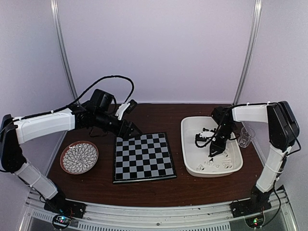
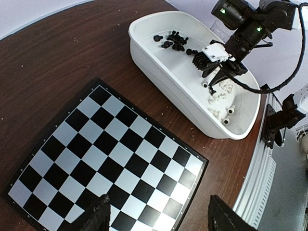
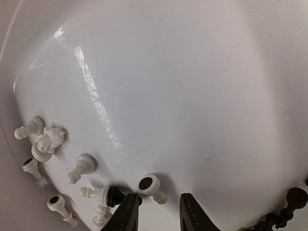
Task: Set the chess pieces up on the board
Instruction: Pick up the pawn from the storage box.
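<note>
The board lies flat mid-table with no pieces on it. All the chess pieces are in the white tray: black ones at its far end, white ones and one black one at its near end. My right gripper is down inside the tray, its jaws apart on either side of a white pawn lying on its side. The left finger is at the pawn's base and the right finger stands clear of it. My left gripper hovers open over the board's far left corner, holding nothing.
A round patterned plate sits left of the board. A small clear plastic cup stands right of the tray. A metal rail runs along the table's near edge, and the white walls close in behind.
</note>
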Motion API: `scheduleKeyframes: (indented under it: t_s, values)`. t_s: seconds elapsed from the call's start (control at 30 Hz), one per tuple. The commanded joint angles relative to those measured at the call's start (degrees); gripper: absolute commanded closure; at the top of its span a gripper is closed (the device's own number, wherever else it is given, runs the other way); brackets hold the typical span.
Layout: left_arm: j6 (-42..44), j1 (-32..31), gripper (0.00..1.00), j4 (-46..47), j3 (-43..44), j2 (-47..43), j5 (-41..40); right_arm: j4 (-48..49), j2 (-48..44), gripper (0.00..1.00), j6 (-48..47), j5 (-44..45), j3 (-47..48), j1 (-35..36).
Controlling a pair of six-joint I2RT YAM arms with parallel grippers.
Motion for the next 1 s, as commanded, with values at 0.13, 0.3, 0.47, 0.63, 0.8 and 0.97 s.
scheduleKeyframes:
  t_s: [0.13, 0.3, 0.47, 0.63, 0.8, 0.97]
  values:
    - [-1.0, -0.5, 0.31, 2.1, 0.3, 0.2, -0.1, -0.1, 3.5, 0.71, -1.7, 0.2, 2.5, 2.0]
    - [-1.1, -0.5, 0.31, 2.2, 0.2, 0.1, -0.1, -0.5, 4.0, 0.78, -1.3, 1.0, 2.7, 2.0]
    - [-1.0, -0.6, 0.31, 2.6, 0.2, 0.4, -0.1, 0.1, 2.2, 0.83, 0.9, 1.1, 2.6, 2.0]
    - [-2.2, -2.7, 0.33, 4.8, 0.7, 0.6, -4.5, -1.8, -2.4, 0.89, 5.6, -4.8, 5.0, 1.3]
    - [-1.6, -9.7, 0.3, 14.3, 2.4, 1.0, -15.5, -3.2, -13.1, 0.86, 13.1, -15.3, 10.5, 0.7]
    - [-5.7, -11.7, 0.28, 32.0, 5.9, 4.5, -17.6, 5.4, -20.0, 0.85, 26.3, -23.5, 15.8, 0.7]
